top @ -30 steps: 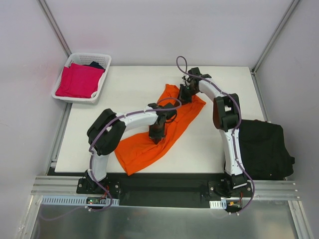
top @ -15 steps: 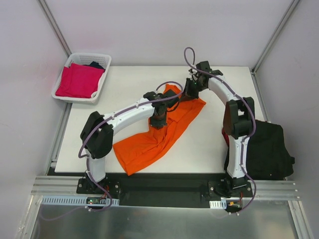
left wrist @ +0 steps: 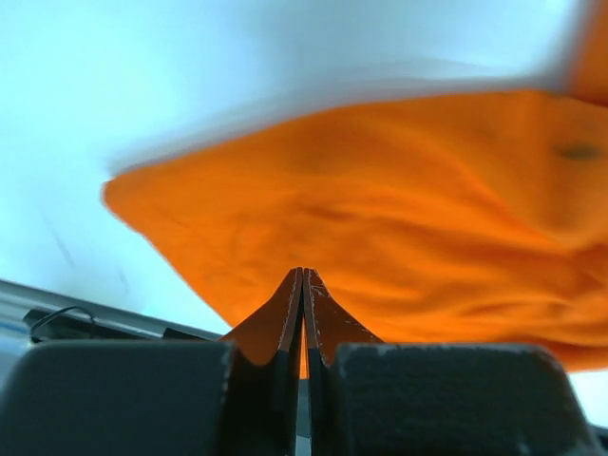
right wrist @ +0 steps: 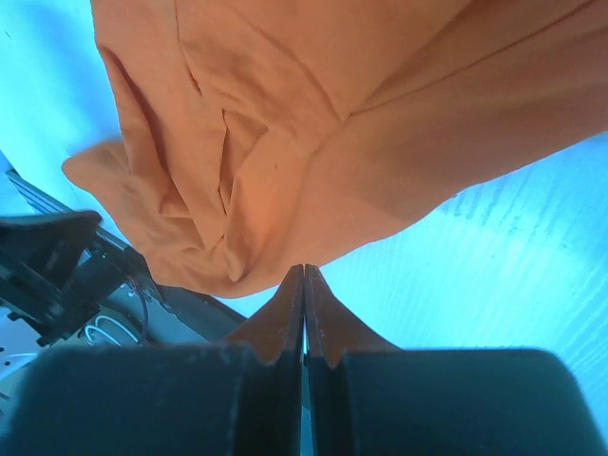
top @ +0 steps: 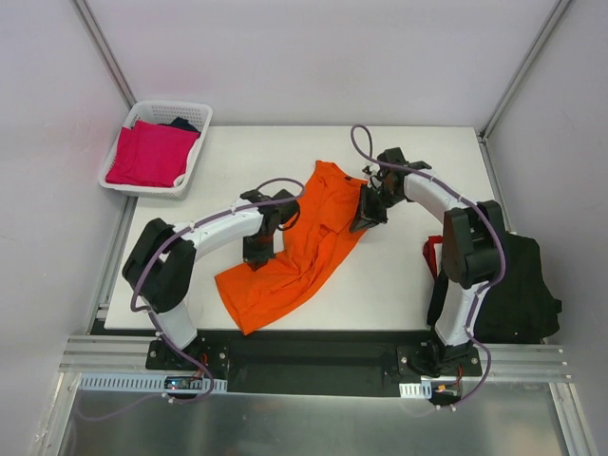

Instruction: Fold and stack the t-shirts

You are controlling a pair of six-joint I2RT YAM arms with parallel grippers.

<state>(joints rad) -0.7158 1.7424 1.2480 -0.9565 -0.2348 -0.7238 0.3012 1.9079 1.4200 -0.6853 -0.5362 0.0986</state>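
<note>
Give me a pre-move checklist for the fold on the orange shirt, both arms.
1. Left end effector shut on the bright orange cloth t-shirt: not ok, it is shut but empty above it.
2. Right end effector shut on the same shirt: not ok, it is shut but empty too.
3. Shirt lying flat on the white table: not ok, it is bunched, creased and lying diagonally.
4. Black cloth at the table's right edge, apart from the orange one: ok.
5. White plastic lattice basket, holding the magenta-pink cloth t-shirt, away from both arms: ok.
6. How much cloth each pinch holds: none.
</note>
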